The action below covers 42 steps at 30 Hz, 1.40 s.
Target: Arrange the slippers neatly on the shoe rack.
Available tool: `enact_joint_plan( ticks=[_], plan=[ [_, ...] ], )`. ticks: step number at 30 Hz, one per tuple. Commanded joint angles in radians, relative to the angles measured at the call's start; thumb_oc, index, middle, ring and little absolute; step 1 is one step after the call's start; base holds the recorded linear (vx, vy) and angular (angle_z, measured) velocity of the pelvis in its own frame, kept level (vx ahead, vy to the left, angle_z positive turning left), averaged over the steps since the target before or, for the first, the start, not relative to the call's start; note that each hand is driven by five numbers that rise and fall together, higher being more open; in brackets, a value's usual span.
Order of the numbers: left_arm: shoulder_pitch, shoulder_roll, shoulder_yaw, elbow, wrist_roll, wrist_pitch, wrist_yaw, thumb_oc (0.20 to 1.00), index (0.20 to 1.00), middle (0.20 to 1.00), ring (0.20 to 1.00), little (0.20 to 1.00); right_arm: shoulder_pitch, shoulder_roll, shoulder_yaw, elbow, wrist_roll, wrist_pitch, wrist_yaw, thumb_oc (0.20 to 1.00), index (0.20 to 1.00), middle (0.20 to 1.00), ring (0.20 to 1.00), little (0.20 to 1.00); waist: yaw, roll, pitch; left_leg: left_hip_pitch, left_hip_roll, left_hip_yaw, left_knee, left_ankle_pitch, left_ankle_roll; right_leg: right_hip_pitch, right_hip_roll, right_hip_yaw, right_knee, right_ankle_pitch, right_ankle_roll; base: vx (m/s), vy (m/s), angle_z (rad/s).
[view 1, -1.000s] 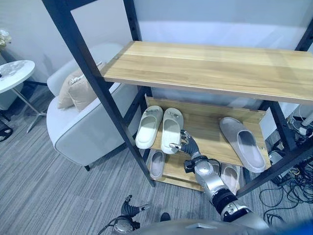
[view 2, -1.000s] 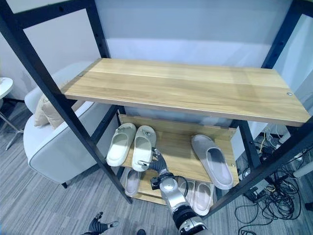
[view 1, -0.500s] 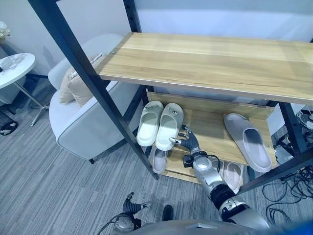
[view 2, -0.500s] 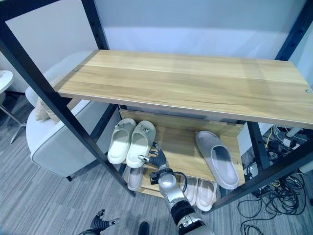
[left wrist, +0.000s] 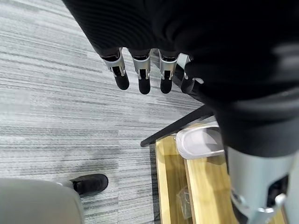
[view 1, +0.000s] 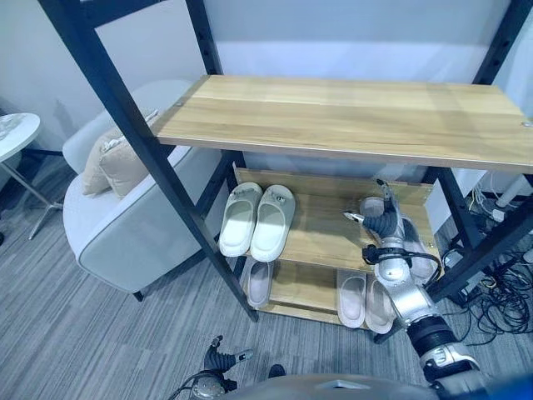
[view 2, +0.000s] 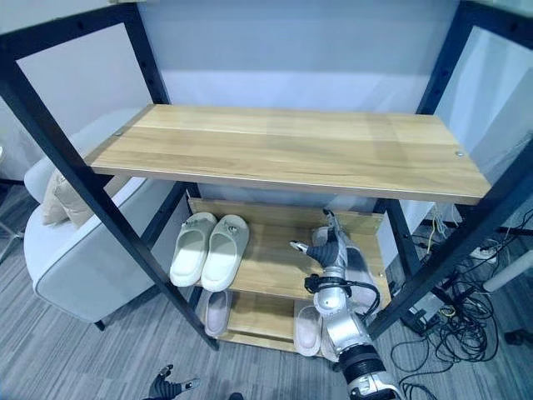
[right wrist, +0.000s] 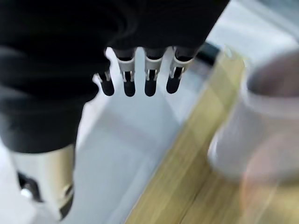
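A pair of white slippers [view 1: 254, 221] lies side by side at the left of the rack's middle shelf [view 1: 321, 237]. A single grey slipper [view 1: 426, 260] lies at the right of that shelf, partly hidden by my right arm. My right hand [view 1: 379, 223] hovers over its toe end with fingers straight and open. In the right wrist view the fingertips [right wrist: 136, 86] hold nothing, and the grey slipper [right wrist: 266, 121] sits beside them. I cannot tell whether they touch. My left hand [view 1: 218, 358] hangs well above the floor, open, fingers [left wrist: 140, 79] straight.
The bottom shelf holds one slipper at the left [view 1: 260, 283] and a pale pair at the right [view 1: 353, 297]. A wide wooden top shelf [view 1: 350, 117] overhangs the middle one. Black frame posts [view 1: 158, 167] stand in front. A white armchair [view 1: 117, 233] is at the left.
My right hand has moved from the white pair at the left of the middle shelf across to the grey slipper at the right. The camera has shifted too.
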Motion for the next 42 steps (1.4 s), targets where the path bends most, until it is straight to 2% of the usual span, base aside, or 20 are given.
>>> enact_joint_plan(
  ticks=[1,2,4,6,8,11,14,17,21,22,23,25,26,27,28,29,38,41,42],
  plan=[
    [0.146,-0.049,-0.048,0.148,0.023,0.027,-0.012,1.0,1.0,1.0,1.0,1.0,-0.046,0.016,-0.038,-0.016,-0.071,0.036,-0.026,1.0,1.0,1.0,1.0,1.0,0.023,0.014,0.035,0.112,-0.007,0.012,0.013,-0.103,0.038,-0.075,-0.052,0.036,0.09,0.027,0.032,0.01,-0.022,-0.16],
    [0.147,-0.05,-0.048,0.151,0.022,0.027,-0.013,1.0,1.0,1.0,1.0,1.0,-0.043,0.012,-0.045,-0.007,-0.08,0.058,-0.024,1.0,1.0,1.0,1.0,1.0,0.022,0.014,0.035,0.114,-0.007,0.014,0.013,-0.104,0.039,-0.075,-0.051,0.038,0.09,0.027,0.031,0.02,-0.028,-0.15],
    [0.149,-0.053,-0.043,0.154,0.021,0.03,-0.012,1.0,1.0,1.0,1.0,1.0,-0.025,0.004,-0.081,-0.002,-0.108,0.147,-0.033,1.0,1.0,1.0,1.0,1.0,0.017,0.013,0.034,0.117,-0.006,0.018,0.013,-0.106,0.038,-0.073,-0.05,0.04,0.09,0.028,0.031,0.02,-0.04,-0.06],
    [0.147,-0.055,-0.043,0.156,0.021,0.031,-0.014,1.0,1.0,1.0,1.0,1.0,-0.016,0.005,-0.1,0.019,-0.133,0.188,-0.061,1.0,1.0,1.0,1.0,1.0,0.017,0.014,0.032,0.12,-0.005,0.019,0.013,-0.108,0.038,-0.069,-0.048,0.042,0.085,0.029,0.031,0.02,-0.039,0.0],
    [0.146,-0.055,-0.043,0.157,0.022,0.032,-0.014,1.0,1.0,1.0,1.0,1.0,-0.016,0.011,-0.105,0.036,-0.134,0.193,-0.07,1.0,1.0,1.0,1.0,1.0,0.017,0.014,0.032,0.121,-0.005,0.019,0.013,-0.108,0.038,-0.068,-0.048,0.042,0.084,0.029,0.031,0.01,-0.022,-0.05],
    [0.137,-0.055,-0.041,0.163,0.023,0.032,-0.012,1.0,1.0,1.0,1.0,1.0,-0.022,0.06,-0.112,0.124,-0.107,0.252,-0.093,1.0,1.0,1.0,1.0,1.0,0.015,0.013,0.028,0.125,-0.005,0.024,0.013,-0.11,0.038,-0.065,-0.047,0.043,0.082,0.031,0.031,0.02,-0.021,-0.04],
    [0.138,-0.053,-0.041,0.164,0.023,0.028,-0.01,1.0,1.0,1.0,1.0,1.0,-0.024,0.095,-0.118,0.193,-0.075,0.272,-0.117,1.0,1.0,1.0,1.0,1.0,0.016,0.012,0.026,0.127,-0.006,0.023,0.013,-0.111,0.038,-0.062,-0.047,0.041,0.078,0.034,0.033,0.0,0.0,0.0],
    [0.143,-0.047,-0.041,0.175,0.026,0.024,-0.006,1.0,1.0,1.0,1.0,1.0,-0.027,0.126,-0.117,0.232,-0.035,0.3,-0.098,1.0,1.0,1.0,1.0,1.0,0.017,0.009,0.023,0.129,-0.009,0.024,0.013,-0.113,0.04,-0.059,-0.047,0.042,0.074,0.037,0.033,0.0,0.0,0.0],
    [0.147,-0.038,-0.041,0.189,0.029,0.024,-0.003,1.0,1.0,1.0,1.0,1.0,-0.023,0.16,-0.102,0.252,-0.002,0.301,-0.073,1.0,1.0,1.0,1.0,1.0,0.02,0.001,0.023,0.128,-0.011,0.025,0.013,-0.114,0.041,-0.054,-0.047,0.041,0.068,0.041,0.035,0.0,0.0,0.0],
    [0.147,-0.036,-0.04,0.19,0.029,0.025,-0.003,1.0,1.0,1.0,1.0,1.0,-0.024,0.165,-0.097,0.253,0.0,0.303,-0.065,0.856,0.856,0.856,0.856,0.856,0.02,0.0,0.023,0.128,-0.012,0.025,0.013,-0.114,0.041,-0.054,-0.047,0.041,0.067,0.041,0.036,0.0,0.0,0.0],
    [0.146,-0.035,-0.04,0.191,0.03,0.026,-0.002,1.0,1.0,1.0,1.0,1.0,-0.026,0.172,-0.092,0.268,0.003,0.301,-0.057,0.602,0.602,0.602,0.602,0.602,0.022,-0.002,0.023,0.128,-0.012,0.025,0.013,-0.114,0.041,-0.053,-0.047,0.04,0.066,0.042,0.037,0.0,0.0,0.0],
    [0.146,-0.034,-0.042,0.19,0.032,0.026,-0.003,1.0,1.0,1.0,1.0,1.0,-0.027,0.183,-0.083,0.271,0.008,0.304,-0.044,0.608,0.608,0.608,0.608,0.608,0.023,-0.004,0.023,0.128,-0.013,0.024,0.013,-0.114,0.041,-0.054,-0.048,0.04,0.068,0.042,0.037,0.0,0.0,0.0],
    [0.145,-0.033,-0.042,0.191,0.032,0.026,-0.003,1.0,1.0,1.0,1.0,1.0,-0.03,0.197,-0.07,0.271,0.01,0.305,-0.03,0.542,0.542,0.542,0.542,0.542,0.024,-0.005,0.023,0.128,-0.013,0.023,0.013,-0.115,0.041,-0.055,-0.048,0.039,0.069,0.043,0.037,0.0,0.0,0.0],
    [0.145,-0.033,-0.042,0.193,0.033,0.026,-0.003,1.0,1.0,1.0,1.0,1.0,-0.028,0.201,-0.063,0.271,0.007,0.304,-0.028,0.423,0.423,0.423,0.423,0.423,0.023,-0.006,0.022,0.128,-0.013,0.023,0.013,-0.115,0.041,-0.055,-0.047,0.04,0.069,0.043,0.037,0.0,0.0,0.0],
    [0.146,-0.033,-0.043,0.194,0.033,0.025,-0.004,1.0,1.0,1.0,1.0,1.0,-0.028,0.207,-0.058,0.276,0.006,0.301,-0.027,0.344,0.344,0.344,0.344,0.344,0.024,-0.007,0.022,0.128,-0.012,0.023,0.013,-0.115,0.041,-0.055,-0.048,0.041,0.07,0.043,0.037,0.0,0.0,0.0],
    [0.146,-0.033,-0.044,0.194,0.034,0.026,-0.004,1.0,1.0,1.0,1.0,1.0,-0.029,0.212,-0.051,0.277,0.006,0.303,-0.025,0.2,0.2,0.2,0.2,0.2,0.025,-0.008,0.021,0.128,-0.012,0.024,0.013,-0.115,0.041,-0.055,-0.048,0.041,0.07,0.044,0.037,0.0,0.0,0.0],
    [0.14,-0.041,-0.044,0.199,0.028,0.024,-0.002,1.0,1.0,1.0,1.0,1.0,-0.053,0.213,-0.011,0.347,-0.037,0.327,-0.08,0.2,0.2,0.2,0.2,0.2,0.027,-0.01,0.02,0.128,-0.012,0.026,0.013,-0.115,0.042,-0.059,-0.049,0.041,0.075,0.042,0.036,0.0,0.0,0.0],
    [0.14,-0.042,-0.045,0.205,0.025,0.023,-0.003,1.0,1.0,1.0,1.0,1.0,-0.058,0.213,-0.004,0.368,-0.034,0.314,-0.108,0.2,0.2,0.2,0.2,0.2,0.026,-0.012,0.022,0.128,-0.01,0.027,0.013,-0.113,0.042,-0.066,-0.049,0.044,0.081,0.043,0.036,0.0,0.0,0.0],
    [0.139,-0.041,-0.044,0.205,0.024,0.021,-0.003,1.0,1.0,1.0,1.0,1.0,-0.063,0.211,-0.001,0.371,-0.039,0.306,-0.118,0.457,0.457,0.457,0.457,0.457,0.026,-0.013,0.022,0.127,-0.008,0.027,0.013,-0.113,0.042,-0.068,-0.049,0.044,0.083,0.042,0.036,0.0,0.0,0.0]
  ],
)
